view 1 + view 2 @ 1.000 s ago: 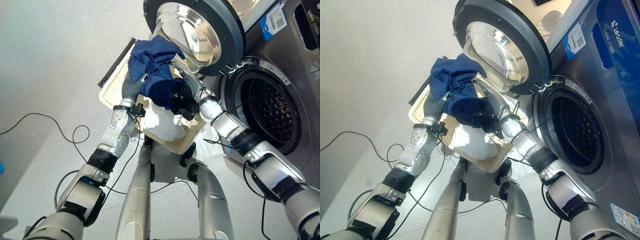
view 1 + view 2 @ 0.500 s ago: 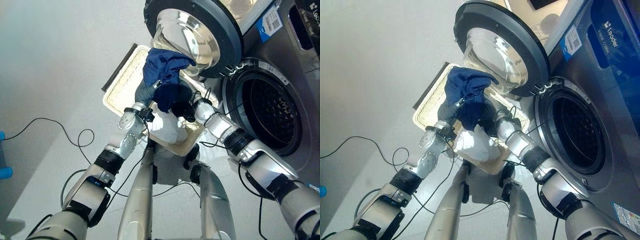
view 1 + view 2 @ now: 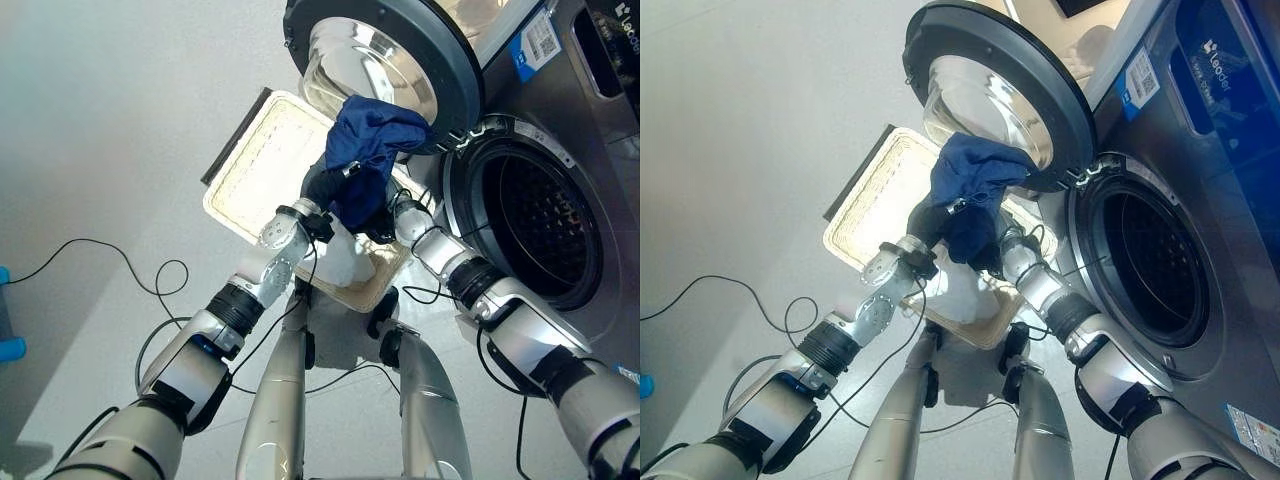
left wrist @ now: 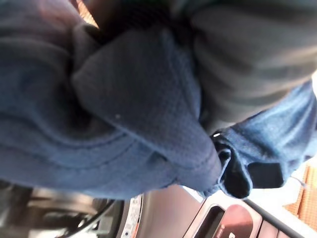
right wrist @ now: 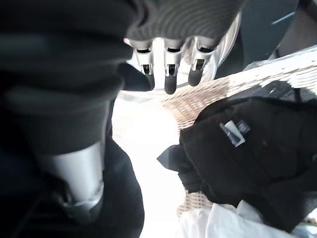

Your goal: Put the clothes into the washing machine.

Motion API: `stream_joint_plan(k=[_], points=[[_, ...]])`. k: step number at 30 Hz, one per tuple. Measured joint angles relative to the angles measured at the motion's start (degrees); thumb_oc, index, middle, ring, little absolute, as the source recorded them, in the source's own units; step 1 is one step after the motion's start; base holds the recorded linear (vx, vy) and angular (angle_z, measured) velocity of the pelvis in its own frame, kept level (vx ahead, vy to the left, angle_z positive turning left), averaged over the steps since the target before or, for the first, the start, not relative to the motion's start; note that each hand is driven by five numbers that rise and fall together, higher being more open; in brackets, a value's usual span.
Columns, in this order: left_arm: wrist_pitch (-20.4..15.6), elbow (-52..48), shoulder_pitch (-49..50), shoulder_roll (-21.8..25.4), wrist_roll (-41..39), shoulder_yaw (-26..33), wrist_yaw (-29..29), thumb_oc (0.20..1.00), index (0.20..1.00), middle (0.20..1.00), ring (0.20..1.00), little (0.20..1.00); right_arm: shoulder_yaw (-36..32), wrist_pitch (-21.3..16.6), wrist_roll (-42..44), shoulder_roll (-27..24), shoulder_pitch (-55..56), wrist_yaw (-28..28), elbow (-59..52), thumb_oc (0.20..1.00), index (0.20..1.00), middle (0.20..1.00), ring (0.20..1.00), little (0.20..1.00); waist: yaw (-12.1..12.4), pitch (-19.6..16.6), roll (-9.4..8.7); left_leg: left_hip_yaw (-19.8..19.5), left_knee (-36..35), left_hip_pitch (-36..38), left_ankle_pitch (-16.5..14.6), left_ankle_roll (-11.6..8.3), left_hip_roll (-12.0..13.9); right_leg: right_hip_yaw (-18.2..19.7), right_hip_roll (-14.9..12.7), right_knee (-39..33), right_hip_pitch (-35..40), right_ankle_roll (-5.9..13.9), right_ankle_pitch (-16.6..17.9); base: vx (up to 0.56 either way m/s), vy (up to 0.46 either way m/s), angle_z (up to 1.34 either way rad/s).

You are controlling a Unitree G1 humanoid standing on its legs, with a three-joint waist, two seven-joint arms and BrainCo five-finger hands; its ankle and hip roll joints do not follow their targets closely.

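Here we see the left hand (image 3: pixel 322 196), its fingers buried in cloth so we cannot tell their grip, lifting the blue garment (image 3: pixel 372 140) above the wicker basket (image 3: pixel 262 160). The right hand (image 5: pixel 168 69) hangs beside it, fingers straight. Next, we judge, it must swing rightward into the drum (image 3: pixel 540 225).

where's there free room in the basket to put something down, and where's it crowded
The basket's half away from the washing machine lies bare, bordered by its pale rim. The half near the open door is crowded: white clothes, a black garment, and the blue garment lifted above by the left robot hand.
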Motion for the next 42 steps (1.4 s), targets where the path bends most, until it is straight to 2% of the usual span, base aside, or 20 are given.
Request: stream_joint_plan(k=[5, 8, 13, 22, 24, 27, 33, 36, 42], points=[[1.8, 0.4, -0.9, 0.1, 0.2, 0.0, -1.4, 0.2, 0.2, 0.2, 0.2, 0.2, -0.7, -1.0, 3.9, 0.6, 0.1, -0.8, 1.2, 1.0, 1.0, 1.0, 1.0, 1.0, -0.7, 0.0, -0.01, 0.0, 0.0, 0.7, -0.1, -0.05, 0.2, 0.0, 0.3, -0.7, 1.0, 0.11, 0.5, 0.0, 0.005, -0.01], [1.9, 2.2, -2.4, -0.2, 1.8, -1.4, -2.7, 0.2, 0.2, 0.2, 0.2, 0.2, -2.4, -3.2, 8.4, 0.1, 1.6, -1.2, 0.8, 1.0, 1.0, 1.0, 1.0, 1.0, -1.0, 0.0, -0.02, 0.2, -0.1, 0.6, -0.4, -0.28, 0.6, 0.2, 0.9, -2.1, 1.1, 0.52, 1.0, -0.01, 0.014, -0.07], [2.0, 2.4, -2.3, -0.6, 2.3, -1.8, -3.3, 0.2, 0.2, 0.2, 0.2, 0.2, -3.3, -3.8, 11.1, 0.0, 4.0, -1.5, -1.4, 1.0, 1.0, 1.0, 1.0, 1.0, -1.9, 0.0, -0.02, 0.8, -0.1, 0.1, -0.7, 0.03, 0.6, 0.7, 1.1, -3.4, 1.0, 0.92, 1.7, 0.0, 0.009, -0.05], [-1.6, 6.2, -3.9, -2.1, 8.3, -1.8, -2.2, 0.2, 0.2, 0.2, 0.2, 0.2, -7.4, -5.8, 15.0, -0.8, 7.1, -1.0, -4.8, 1.0, 1.0, 1.0, 1.0, 1.0, -2.9, 0.2, -0.37, 1.7, 0.0, -0.2, -1.3, 0.65, 0.8, 1.6, 1.6, -5.2, 1.2, 0.95, 2.7, 0.0, 0.004, -0.04], [-3.0, 8.6, -4.8, -1.6, 10.7, -1.7, -1.1, 0.2, 0.2, 0.2, 0.2, 0.2, -9.3, -7.4, 16.9, -1.2, 9.7, 0.7, -8.3, 1.0, 1.0, 1.0, 1.0, 1.0, -3.5, 0.1, -1.22, 1.6, 0.2, -0.1, -1.4, 0.7, 0.9, 1.6, 1.8, -5.2, 1.5, 0.94, 2.7, 0.0, 0.0, 0.0], [-3.1, 10.2, -4.7, -0.8, 13.5, -1.7, 0.0, 0.2, 0.2, 0.2, 0.2, 0.2, -9.8, -8.5, 20.0, -1.0, 11.9, 3.3, -10.3, 1.0, 1.0, 1.0, 1.0, 1.0, -4.1, 0.2, -1.98, 1.6, 1.1, -0.1, -1.8, 0.76, 0.9, 1.6, 1.8, -5.3, 2.0, 0.98, 2.8, 0.01, -0.013, -0.01], [-3.5, 13.6, -4.1, 0.9, 15.9, -1.7, 1.3, 0.2, 0.2, 0.2, 0.2, 0.2, -11.6, -13.8, 28.5, -0.5, 15.4, 11.1, -12.8, 1.0, 1.0, 1.0, 1.0, 1.0, -5.5, 0.2, -2.94, 1.8, 1.9, -0.3, -2.4, 0.59, 1.7, 1.9, 2.8, -7.2, 2.8, 1.67, 3.8, 0.01, -0.031, -0.06], [-3.5, 13.7, -3.4, 1.3, 15.9, -1.5, 1.9, 0.2, 0.2, 0.2, 0.2, 0.2, -13.8, -15.1, 31.8, -0.5, 16.7, 15.3, -14.0, 1.0, 1.0, 1.0, 1.0, 1.0, -5.6, 0.2, -3.29, 1.9, 1.8, -0.3, -2.5, 0.56, 1.7, 2.0, 2.9, -7.6, 2.8, 1.7, 3.9, 0.01, -0.015, -0.03], [-4.5, 15.7, -3.4, 2.3, 15.9, -1.1, 2.1, 0.2, 0.2, 0.2, 0.2, 0.2, -15.1, -16.3, 40.4, -0.3, 17.1, 23.9, -13.9, 1.0, 1.0, 1.0, 1.0, 1.0, -5.5, 0.2, -5.28, 2.6, 2.0, -0.3, -2.9, 0.74, 1.9, 2.2, 3.1, -8.5, 3.0, 1.25, 4.5, 0.01, -0.021, -0.04]])
